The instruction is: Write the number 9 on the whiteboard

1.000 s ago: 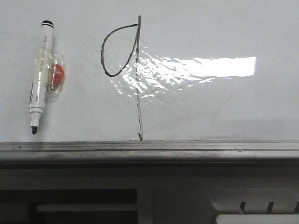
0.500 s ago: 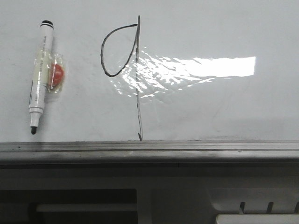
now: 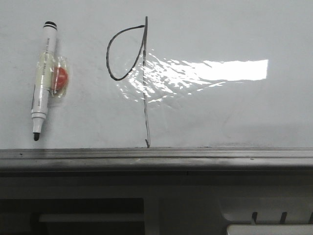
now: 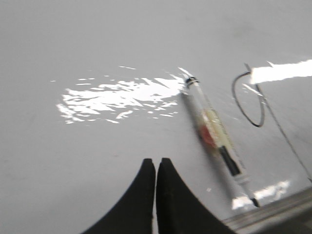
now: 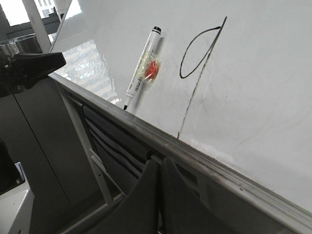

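Observation:
The number 9 is drawn in thin black line on the whiteboard: an oval loop joined to a long straight stem that runs down to the grey edge rail. It also shows in the left wrist view and the right wrist view. A white marker with a red tag lies on the board left of the figure, also seen in both wrist views. My left gripper is shut and empty over bare board. My right gripper is shut and empty below the rail.
A bright light reflection lies across the board right of the stem. Below the rail are dark frame parts and a metal strut. The other arm's dark gripper shows at the side.

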Available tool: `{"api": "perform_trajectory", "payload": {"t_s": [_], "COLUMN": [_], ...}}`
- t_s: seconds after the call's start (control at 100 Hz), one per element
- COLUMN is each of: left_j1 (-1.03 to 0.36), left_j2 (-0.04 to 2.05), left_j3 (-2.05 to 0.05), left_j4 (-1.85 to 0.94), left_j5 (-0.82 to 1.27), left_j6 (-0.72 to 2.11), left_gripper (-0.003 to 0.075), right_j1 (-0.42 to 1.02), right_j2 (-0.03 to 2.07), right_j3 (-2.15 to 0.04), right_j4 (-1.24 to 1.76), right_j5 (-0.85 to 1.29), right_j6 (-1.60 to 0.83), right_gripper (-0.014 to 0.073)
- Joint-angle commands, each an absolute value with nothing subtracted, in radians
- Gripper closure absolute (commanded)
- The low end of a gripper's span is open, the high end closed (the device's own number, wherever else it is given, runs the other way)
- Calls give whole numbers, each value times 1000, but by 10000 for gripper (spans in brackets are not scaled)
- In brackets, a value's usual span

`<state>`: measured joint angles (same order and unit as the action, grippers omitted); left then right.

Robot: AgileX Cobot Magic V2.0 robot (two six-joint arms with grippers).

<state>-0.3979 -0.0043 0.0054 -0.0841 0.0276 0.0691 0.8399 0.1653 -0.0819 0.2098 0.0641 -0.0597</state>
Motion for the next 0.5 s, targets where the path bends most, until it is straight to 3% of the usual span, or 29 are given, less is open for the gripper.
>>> {"api": "perform_trajectory", "payload": {"t_s": [0.0, 0.26, 0.38, 0.49], "left_j1": [-300, -57, -26, -24], "left_j2": [-31, -33, -33, -33], "left_j3": [47, 47, 47, 47], "left_j4": [-135, -144, -140, -108], "left_j5": [-41, 138, 288, 279], "left_j6": [60, 44, -19, -19], "left_gripper": [740, 740, 740, 740], "right_j1": [841, 841, 841, 841], "right_j2": [171, 171, 171, 171], "right_j3": [-110, -110, -110, -110], "right_j4": [201, 201, 201, 201], "right_j5": [-15, -15, -15, -15], "right_j6": [-71, -71, -71, -71], "right_gripper": [663, 663, 663, 663]}}
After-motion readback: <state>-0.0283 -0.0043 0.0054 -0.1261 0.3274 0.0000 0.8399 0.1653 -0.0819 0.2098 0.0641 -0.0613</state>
